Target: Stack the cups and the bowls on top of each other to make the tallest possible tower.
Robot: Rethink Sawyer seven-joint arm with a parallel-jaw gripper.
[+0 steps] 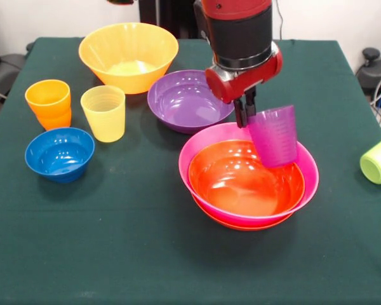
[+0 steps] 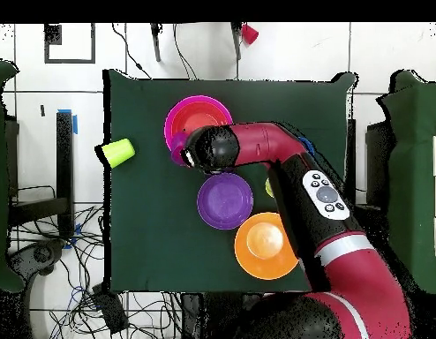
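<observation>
My gripper (image 1: 246, 118) is shut on the rim of a purple cup (image 1: 274, 136) and holds it slightly tilted just above the far right side of the tower. The tower is a red-orange bowl (image 1: 244, 179) nested in a pink bowl (image 1: 203, 143), with another red-orange bowl's rim (image 1: 241, 225) showing beneath. In the overhead view the arm's head covers the gripper; the pink bowl (image 2: 173, 119) shows at the table's far side. The purple bowl (image 1: 187, 100) stands empty just behind the tower. The yellow cup (image 1: 103, 112), orange cup (image 1: 48, 101) and blue bowl (image 1: 59, 154) stand at the left.
The large yellow-orange bowl (image 1: 128, 56) stands at the back left. A lime green cup (image 1: 380, 159) lies on its side at the table's right edge; it also shows in the overhead view (image 2: 118, 152). The arm (image 2: 283, 159) reaches around the purple bowl (image 2: 225, 200).
</observation>
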